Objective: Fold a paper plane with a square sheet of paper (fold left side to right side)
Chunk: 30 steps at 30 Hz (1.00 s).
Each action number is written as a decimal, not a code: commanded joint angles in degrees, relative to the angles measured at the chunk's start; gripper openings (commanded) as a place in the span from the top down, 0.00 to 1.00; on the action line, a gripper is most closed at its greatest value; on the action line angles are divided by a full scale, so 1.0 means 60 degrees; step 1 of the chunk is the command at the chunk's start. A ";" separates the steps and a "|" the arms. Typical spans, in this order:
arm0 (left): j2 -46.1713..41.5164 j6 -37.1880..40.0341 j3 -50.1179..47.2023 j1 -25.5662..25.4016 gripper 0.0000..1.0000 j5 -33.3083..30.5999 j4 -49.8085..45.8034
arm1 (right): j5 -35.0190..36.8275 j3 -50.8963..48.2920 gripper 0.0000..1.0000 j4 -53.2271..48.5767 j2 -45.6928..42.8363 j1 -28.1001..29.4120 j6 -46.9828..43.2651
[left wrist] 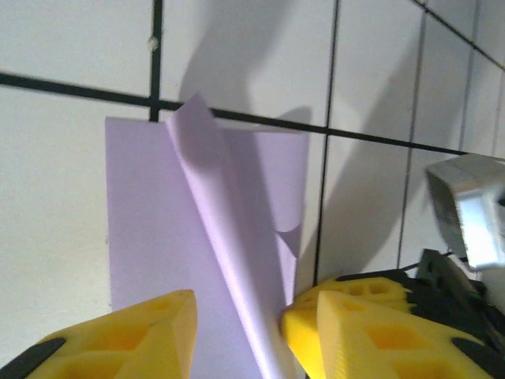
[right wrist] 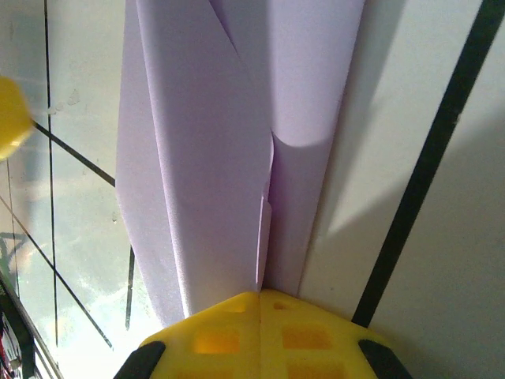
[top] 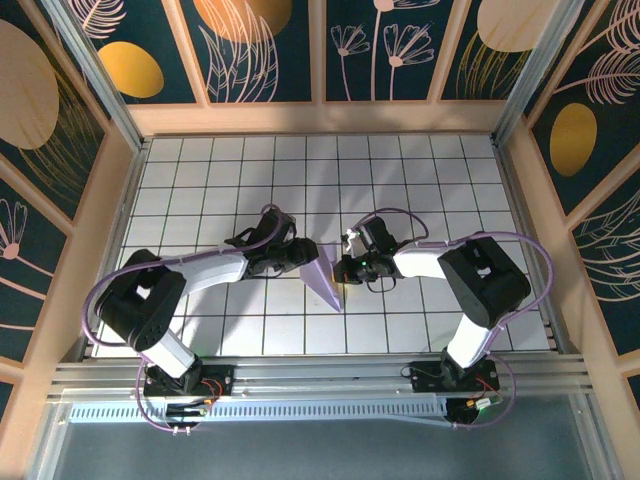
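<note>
Top external: right end effector (top: 344,270) pinches the paper plane (top: 322,281), left end effector (top: 307,258) spread above it.

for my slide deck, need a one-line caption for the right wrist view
Shut yellow right gripper pinches a folded lavender-purple paper sheet over the white grid-tiled table

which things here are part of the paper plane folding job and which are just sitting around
In the job:
- lavender paper sheet, partly folded
- left tool, open above the sheet
- right tool, shut on the sheet's fold

Just there:
- white grid table
- patterned walls
</note>
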 commanded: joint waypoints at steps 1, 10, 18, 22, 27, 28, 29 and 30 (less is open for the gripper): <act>-0.0078 0.0112 0.0102 -0.0009 0.65 0.0231 0.0085 | 0.0993 -0.0137 1.00 -0.0997 0.0532 0.0097 -0.0232; 0.1293 0.0012 0.0328 -0.0017 0.89 0.1861 0.1413 | 0.1077 -0.0089 1.00 -0.1098 0.0603 0.0116 -0.0244; 0.1845 0.0063 0.0453 -0.0031 0.90 0.2003 0.1391 | 0.1205 -0.0047 1.00 -0.1271 0.0649 0.0155 -0.0299; 0.2056 0.0289 0.0473 -0.0024 0.90 0.1705 0.0876 | 0.1282 -0.0008 1.00 -0.1344 0.0664 0.0176 -0.0332; 0.2148 0.0329 0.0341 -0.0031 0.90 0.1380 0.0635 | 0.1329 0.0000 1.00 -0.1391 0.0710 0.0189 -0.0361; 0.2160 0.0302 0.0313 -0.0031 0.90 0.1320 0.0605 | 0.1330 -0.0003 1.00 -0.1406 0.0722 0.0188 -0.0361; 0.2149 0.0282 0.0285 -0.0031 0.90 0.1286 0.0597 | 0.1344 0.0000 1.00 -0.1420 0.0723 0.0186 -0.0377; 0.2124 0.0258 0.0258 -0.0031 0.90 0.1257 0.0597 | 0.1345 -0.0008 1.00 -0.1421 0.0717 0.0200 -0.0376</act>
